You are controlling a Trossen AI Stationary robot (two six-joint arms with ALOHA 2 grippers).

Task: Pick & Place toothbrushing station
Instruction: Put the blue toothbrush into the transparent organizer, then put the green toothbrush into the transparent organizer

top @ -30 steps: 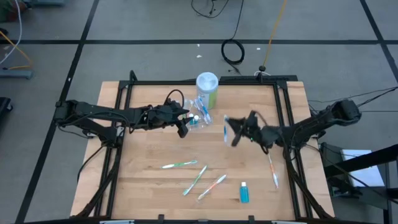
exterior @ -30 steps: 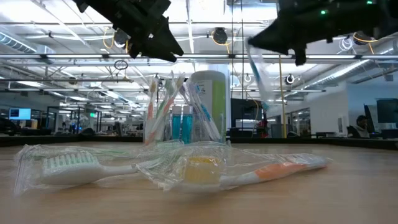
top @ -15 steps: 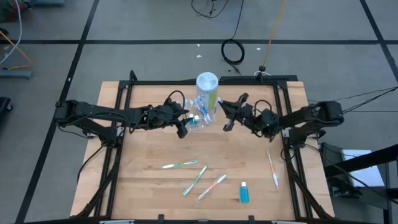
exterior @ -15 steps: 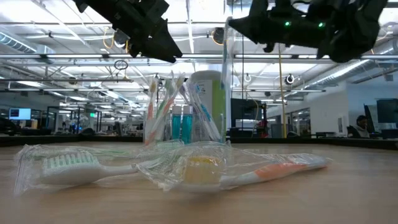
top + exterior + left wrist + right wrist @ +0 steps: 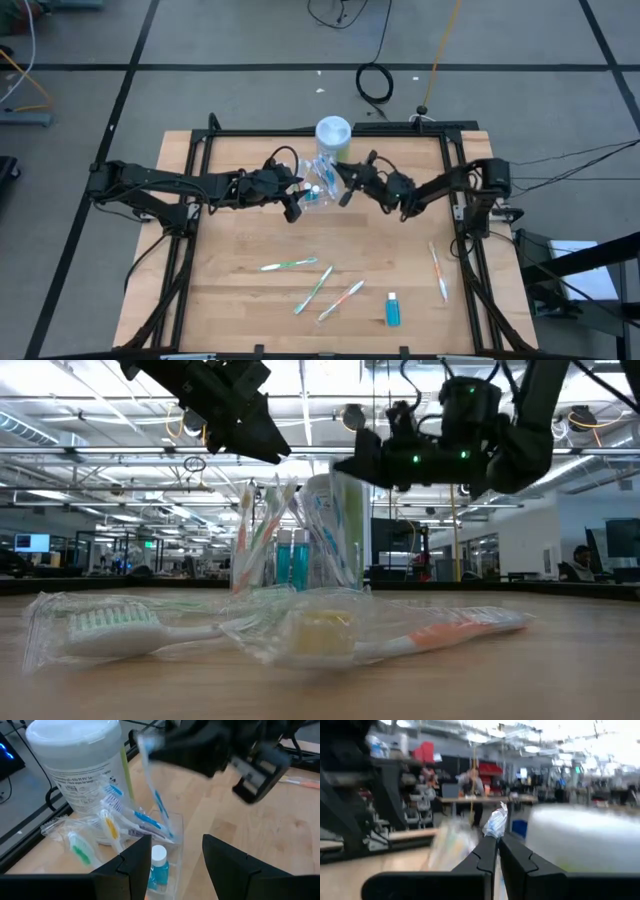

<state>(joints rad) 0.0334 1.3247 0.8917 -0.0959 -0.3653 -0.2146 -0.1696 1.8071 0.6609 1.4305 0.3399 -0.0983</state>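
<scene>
1. Motion of the right arm: over the last second the right gripper has swung from mid-table to the back of the table, and now sits just beside the clear cup, on the side away from the left gripper.
2. Right gripper fingers are pressed together on a wrapped toothbrush, blue-marked. In the left wrist view it hangs head-up from those fingers, its lower end at or just inside the cup's rim (contact with the cup cannot be told).
3. Left gripper has not moved; its fingers stand apart with nothing between them, poised over the cup's near side.
4. Meaning for the task, as a judgement: the carry is done and this brush is at the drop point. Release into the cup looks like the step in hand.
5. Count, below and beside the right gripper: one clear cup; two blue tubes standing in it; several wrapped brushes in it (at least three, the wrappers overlap too much for an exact figure).
6. Behind the cup: one white canister with a green label.
7. Loose on the table toward the front, well apart from both grippers: three brushes in a cluster, one orange-handled brush on the right gripper's side, one blue tube.
8. Remaining work, judged: four brushes and one tube.
</scene>
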